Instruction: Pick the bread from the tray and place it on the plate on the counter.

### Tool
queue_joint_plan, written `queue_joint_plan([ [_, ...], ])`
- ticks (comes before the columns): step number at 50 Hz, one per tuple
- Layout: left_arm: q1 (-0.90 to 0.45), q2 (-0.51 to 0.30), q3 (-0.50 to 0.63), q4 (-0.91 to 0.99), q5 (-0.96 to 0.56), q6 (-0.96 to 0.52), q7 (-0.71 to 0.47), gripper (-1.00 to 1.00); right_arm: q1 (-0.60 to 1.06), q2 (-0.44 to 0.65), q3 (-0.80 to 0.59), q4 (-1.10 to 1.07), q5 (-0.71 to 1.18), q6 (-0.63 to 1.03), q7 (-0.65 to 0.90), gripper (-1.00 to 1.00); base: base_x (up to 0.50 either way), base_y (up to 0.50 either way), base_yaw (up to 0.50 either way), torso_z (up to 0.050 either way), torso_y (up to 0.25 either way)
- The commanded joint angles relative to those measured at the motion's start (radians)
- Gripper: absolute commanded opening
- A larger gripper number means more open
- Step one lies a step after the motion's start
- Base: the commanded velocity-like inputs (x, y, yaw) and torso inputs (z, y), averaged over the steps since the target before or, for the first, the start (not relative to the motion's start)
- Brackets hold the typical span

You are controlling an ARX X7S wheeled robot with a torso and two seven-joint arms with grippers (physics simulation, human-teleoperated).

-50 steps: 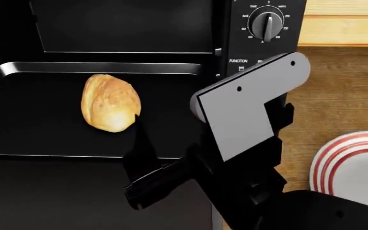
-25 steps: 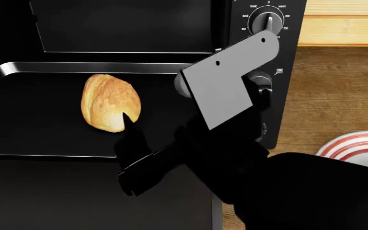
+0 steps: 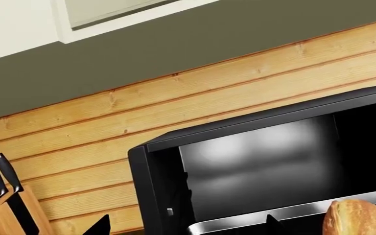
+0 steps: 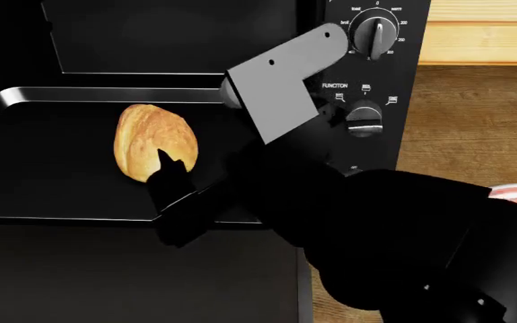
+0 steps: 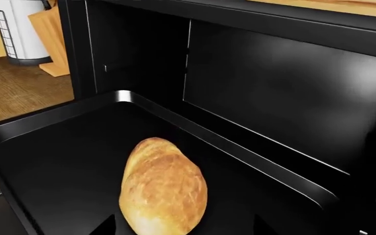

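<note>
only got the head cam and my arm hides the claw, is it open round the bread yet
Observer: Not yet. In the right wrist view the right claw is open, the bread still beyond its tips.
Operator: left arm? cant see it
Observer: The left wrist view shows the left claw open and empty, facing the oven.
Operator: whats beside the oven on that side
Observer: A knife block stands beside it.

Open tray point(image 5: 57, 161) floor around bread point(image 5: 164, 188); rim probably low.
</note>
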Motion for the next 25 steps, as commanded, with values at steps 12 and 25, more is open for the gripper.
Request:
queue_joint_plan([
  [12,-0.007,-0.022,0.005,0.008,-0.028,0.003,-0.02,1.0,0.039,-0.063,-0.05,0.1,-0.034,0.005,-0.084,1.0,0.0,0.0,0.0,0.0,0.0],
  [25,-0.006,-0.03,0.016,0.011,-0.031,0.009,-0.03,1.0,0.041,-0.089,-0.082,0.162,-0.069,-0.008,-0.126,1.0,0.0,0.0,0.0,0.0,0.0],
])
